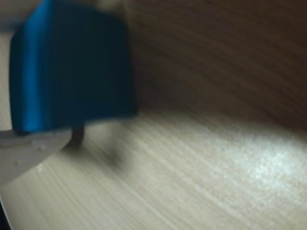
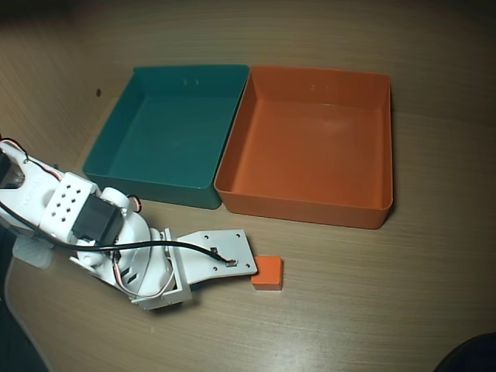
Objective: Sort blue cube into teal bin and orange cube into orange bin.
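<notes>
— Which step is in hand?
— The blue cube point(image 1: 72, 67) is seen pinched in the claw point(image 2: 246, 267), low over the table point(image 2: 372, 310), in the wrist view; the orange cube point(image 2: 268, 273) lies just beside.
— What is called for next?
— A lift and carry to the teal bin point(image 2: 116, 147), it is judged; the orange bin point(image 2: 384, 139) is left empty.

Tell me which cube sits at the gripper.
The blue cube: it fills the wrist view beside a gripper finger. The orange cube lies free on the table.
</notes>
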{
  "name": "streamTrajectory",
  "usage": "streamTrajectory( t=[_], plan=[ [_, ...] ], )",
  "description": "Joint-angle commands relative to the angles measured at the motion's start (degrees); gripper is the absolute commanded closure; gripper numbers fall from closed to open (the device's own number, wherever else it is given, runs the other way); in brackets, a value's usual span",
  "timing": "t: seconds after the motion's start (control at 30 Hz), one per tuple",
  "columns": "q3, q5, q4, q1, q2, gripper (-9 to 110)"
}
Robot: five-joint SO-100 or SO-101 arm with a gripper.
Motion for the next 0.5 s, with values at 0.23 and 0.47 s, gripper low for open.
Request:
streamTrajectory(
  t=[0.23, 0.47],
  plan=[
    [-3.4, 0.3, -0.2, -0.2, 1.8, 106],
    [-6.1, 0.2, -0.3, -0.2, 9.6, 107]
  ],
)
